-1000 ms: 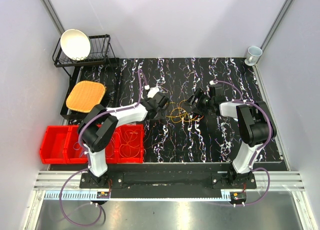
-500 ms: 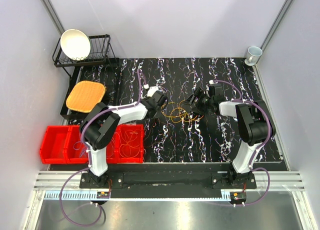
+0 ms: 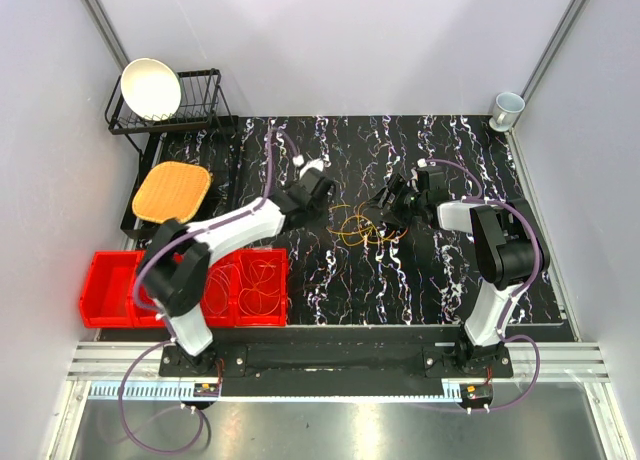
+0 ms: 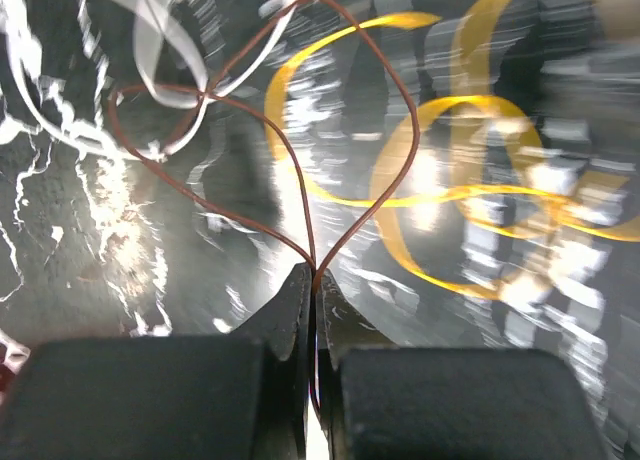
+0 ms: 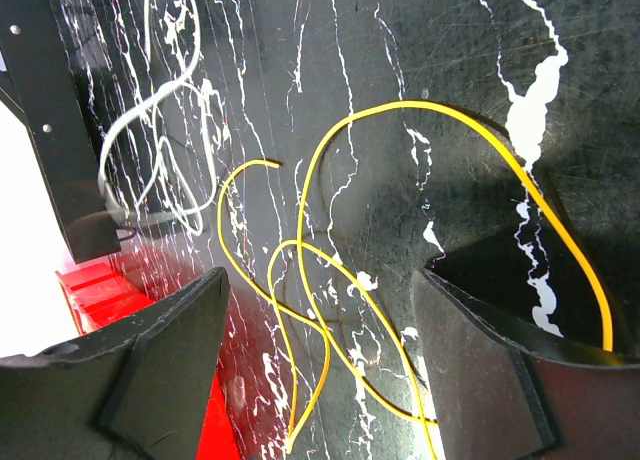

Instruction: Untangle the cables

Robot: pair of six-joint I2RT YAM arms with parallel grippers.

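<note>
A tangle of thin yellow and orange-brown cables lies mid-mat between both grippers. My left gripper is at the tangle's left edge. In the left wrist view it is shut on an orange-brown cable, which rises from the jaws in a heart-shaped loop. A blurred yellow cable lies behind it, a white cable at the upper left. My right gripper stands at the tangle's right edge. It is open over loops of yellow cable on the mat, gripping nothing.
Red bins at the front left hold more coiled cables. A black dish rack with a white bowl and an orange woven pad stand at the back left. A cup sits at the back right corner.
My left gripper has shut on the orange-brown cable and shifted back and up as its arm stretched out. The right gripper has stayed open in place.
</note>
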